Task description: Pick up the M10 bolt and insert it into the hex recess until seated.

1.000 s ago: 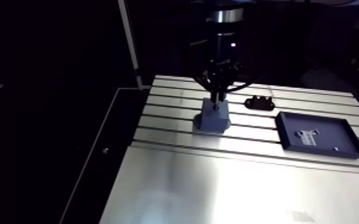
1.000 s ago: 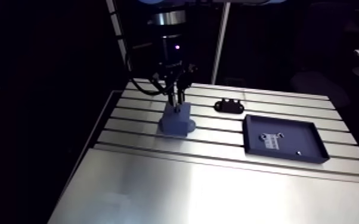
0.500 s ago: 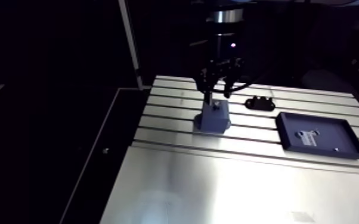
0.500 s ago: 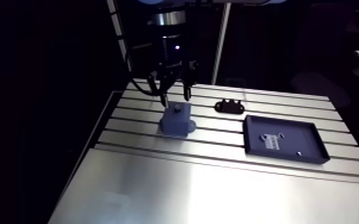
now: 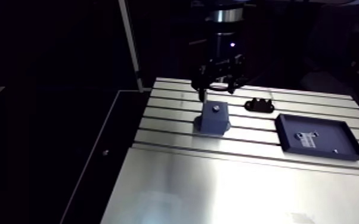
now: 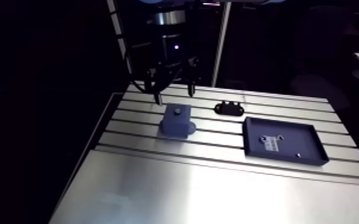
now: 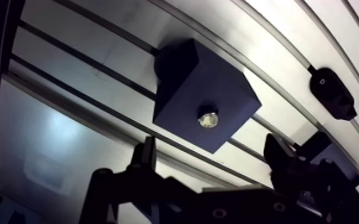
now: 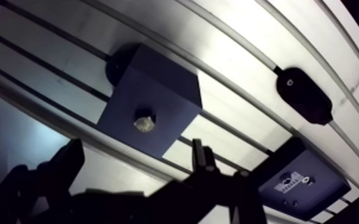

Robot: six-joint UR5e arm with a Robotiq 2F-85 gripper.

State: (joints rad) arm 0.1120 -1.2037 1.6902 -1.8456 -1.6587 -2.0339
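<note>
- Table [image 5: 217, 190]: the slotted aluminium part is on the far half and a smooth plate on the near half. Everything I care about sits on the slotted part.
- Gripper [image 6: 173, 94]: it hangs straight down over the far-left part of the slots. It is above the block and clear of it, touching nothing.
- Jaws: apart, with nothing held between them. The wrist view shows both fingers [image 7: 145, 156] spread wide, with the block ahead of them.
- Tray [image 6: 283, 158]: dark, shallow and rectangular, on the right side of the slots, well apart from the block. It lies flat with its raised rim all round. There are a few small pale bits on its floor, and I can't tell what they are.
- Block [image 7: 185, 77]: a dark blue cube standing upright on the slots, left of the tray. It has rounded feet sticking out at the base on two opposite sides. The top face is turned up toward the wrist camera.
- Black oval piece [image 8: 304, 95]: flat on the slots, to the right of the block and farther back than the tray. It touches neither of them.
- Bolt [image 7: 207, 119]: in the hole in the block's top face, near the middle of it. Only the shiny head shows. I can't tell from here whether it is fully down.
</note>
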